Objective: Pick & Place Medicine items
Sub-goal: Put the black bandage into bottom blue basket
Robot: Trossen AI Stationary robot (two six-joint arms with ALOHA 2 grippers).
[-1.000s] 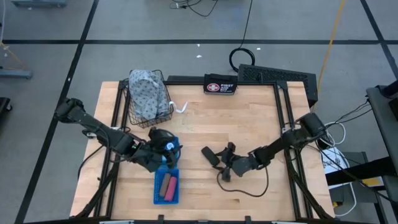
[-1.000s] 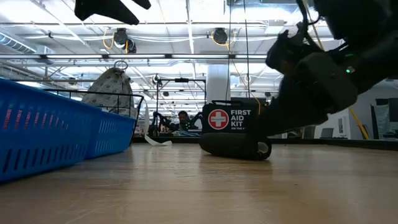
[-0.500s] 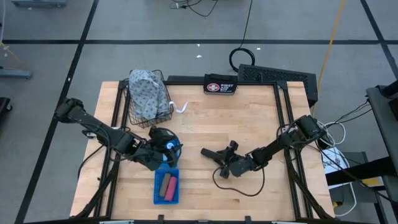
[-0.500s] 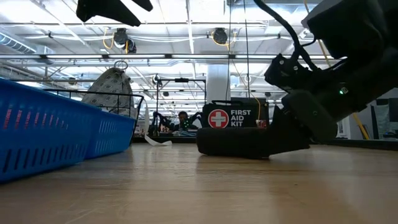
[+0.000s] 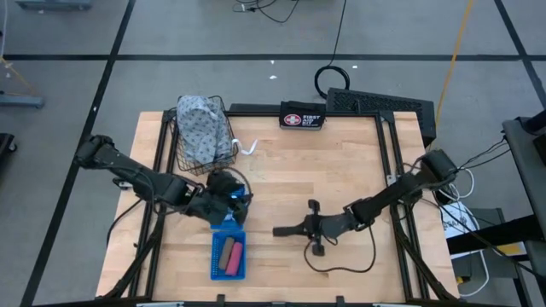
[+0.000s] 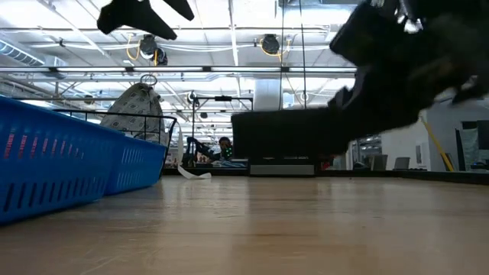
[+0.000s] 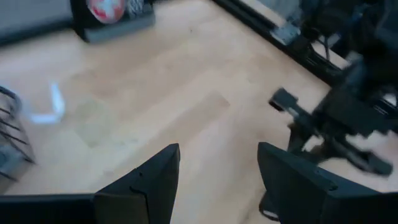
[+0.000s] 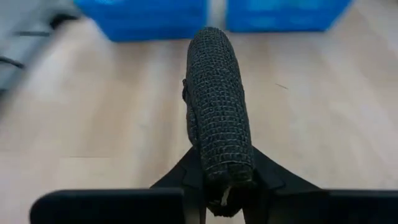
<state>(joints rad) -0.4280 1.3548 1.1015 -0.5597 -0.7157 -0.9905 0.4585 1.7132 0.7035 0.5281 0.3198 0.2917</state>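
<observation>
My right claw (image 5: 309,228) is now pressed shut on the black oblong (image 5: 286,230). A second ago the claw was spread wide around it, and the oblong lay flat on the desk (image 5: 341,162). Now the oblong is up off the wood. It sticks out from the claw toward the left arm. It has also moved a bit closer to the front edge of the desk.

In the right wrist view I see the bumpy black oblong (image 8: 217,106) held between the two fingers. In the low view it hangs in the air and hides the first-aid pouch (image 5: 302,118), which I could see before.

My left claw (image 5: 229,198) has hardly moved. It hangs over the far end of the blue bin (image 5: 216,260). Its fingers (image 7: 149,180) are spread apart with nothing between them.

The pink tube (image 5: 237,254) and the brown oblong (image 5: 227,253) lie side by side in the blue bin, the same as before.
</observation>
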